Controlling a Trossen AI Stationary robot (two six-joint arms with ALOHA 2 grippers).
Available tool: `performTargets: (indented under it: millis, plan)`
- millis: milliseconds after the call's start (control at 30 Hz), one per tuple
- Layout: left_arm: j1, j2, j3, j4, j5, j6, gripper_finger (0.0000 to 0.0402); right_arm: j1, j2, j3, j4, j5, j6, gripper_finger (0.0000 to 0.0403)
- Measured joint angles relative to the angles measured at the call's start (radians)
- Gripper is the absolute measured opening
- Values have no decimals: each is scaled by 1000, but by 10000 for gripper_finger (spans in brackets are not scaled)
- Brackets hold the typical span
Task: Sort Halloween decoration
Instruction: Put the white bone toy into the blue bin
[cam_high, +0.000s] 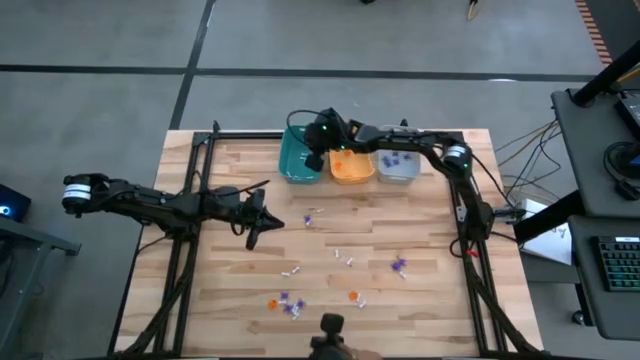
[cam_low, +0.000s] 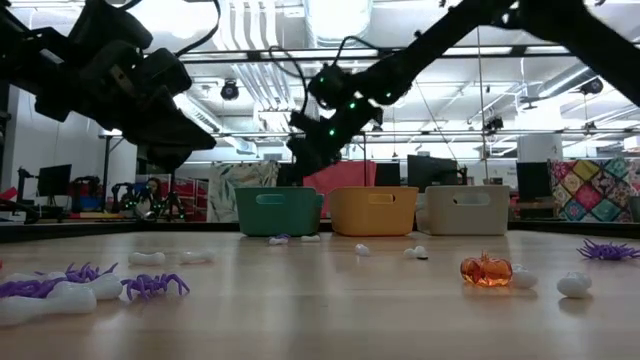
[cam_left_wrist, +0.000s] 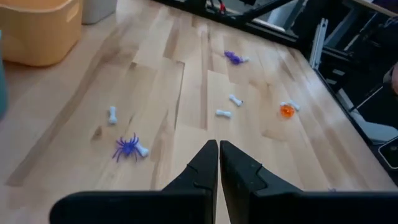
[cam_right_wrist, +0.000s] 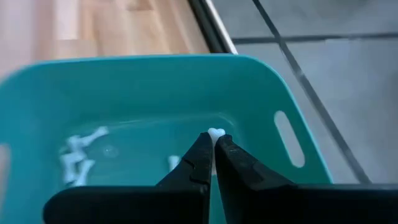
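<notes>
Item: my right pincer (cam_right_wrist: 213, 144), over the teal plastic bin (cam_right_wrist: 261, 93), clamped on a small white bone trinket (cam_right_wrist: 216, 132). My left pincer (cam_left_wrist: 218, 149): closed, empty, above the wooden table (cam_left_wrist: 168, 81). Orange, purple, white trinkets (cam_high: 345, 262) scattered mid-table.

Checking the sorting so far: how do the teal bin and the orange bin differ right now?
The teal bin holds small white bones, while the orange bin shows an orange piece inside. The right gripper hangs over the teal bin, shut on a white bone; nothing hangs over the orange bin. Both are alike in shape and stand side by side.
</notes>
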Motion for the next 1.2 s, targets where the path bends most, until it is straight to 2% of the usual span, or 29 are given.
performTargets:
  millis: [333,800,933,1200]
  plan:
    - [-1,6,-2,1,-9,-8,0,-51,120,178,-170,1,11,9]
    - [-1,8,-2,32,-19,-8,0,-54,125,214,-193,0,11,11]
    - [-1,9,-2,33,-20,-8,0,-54,125,214,-193,-9,19,31]
    - [-1,9,-2,37,-21,-8,0,-56,125,214,-193,-9,46,101]
